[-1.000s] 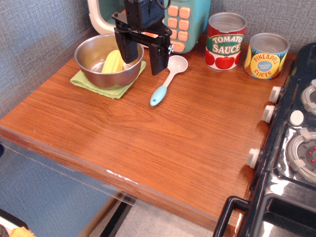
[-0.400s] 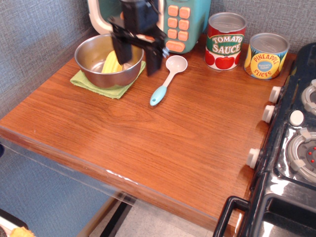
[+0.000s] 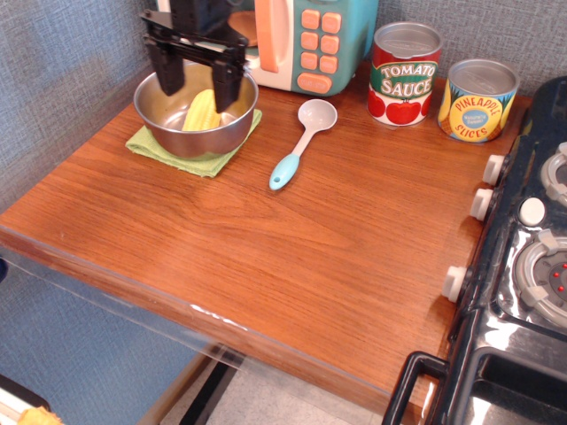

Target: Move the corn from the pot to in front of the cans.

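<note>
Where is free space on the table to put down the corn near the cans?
The bare wood in front of the two cans is free, bordered by the spoon on the left and the stove knobs on the right. The back left is crowded: pot with corn, cloth, and gripper.

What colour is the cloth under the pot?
Green. The cloth shows beneath the pot in observation.image, the only view.

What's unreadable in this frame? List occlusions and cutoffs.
- corn: upper end behind the right finger of the gripper.
- pot: far rim behind the jaws.
- toy microwave: top cut by the frame edge.
- stove: cut by the right edge.
</note>
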Tool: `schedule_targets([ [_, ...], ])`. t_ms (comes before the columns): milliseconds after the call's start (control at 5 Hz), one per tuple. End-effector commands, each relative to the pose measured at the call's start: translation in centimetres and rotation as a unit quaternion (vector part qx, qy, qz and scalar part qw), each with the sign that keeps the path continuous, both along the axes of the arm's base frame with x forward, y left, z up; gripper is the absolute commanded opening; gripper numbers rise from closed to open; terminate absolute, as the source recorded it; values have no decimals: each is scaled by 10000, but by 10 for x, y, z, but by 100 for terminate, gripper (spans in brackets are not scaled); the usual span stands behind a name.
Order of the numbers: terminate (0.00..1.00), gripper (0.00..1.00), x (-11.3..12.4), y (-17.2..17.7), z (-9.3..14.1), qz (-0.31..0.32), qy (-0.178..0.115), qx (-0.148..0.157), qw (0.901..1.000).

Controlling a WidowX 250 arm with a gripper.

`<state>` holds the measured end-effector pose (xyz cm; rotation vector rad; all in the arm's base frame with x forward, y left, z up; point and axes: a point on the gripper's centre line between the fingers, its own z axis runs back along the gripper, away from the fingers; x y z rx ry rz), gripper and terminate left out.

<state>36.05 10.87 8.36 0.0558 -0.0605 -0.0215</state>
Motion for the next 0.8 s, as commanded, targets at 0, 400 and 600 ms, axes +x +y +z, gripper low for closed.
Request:
schedule_targets([
  [0, 0, 100, 9, 21, -24, 586, 288, 71, 9978],
  [400, 0, 100, 31, 21, -48, 927, 256, -336, 9948],
  [600, 0, 0, 34, 19, -38, 825, 114, -268, 9962],
])
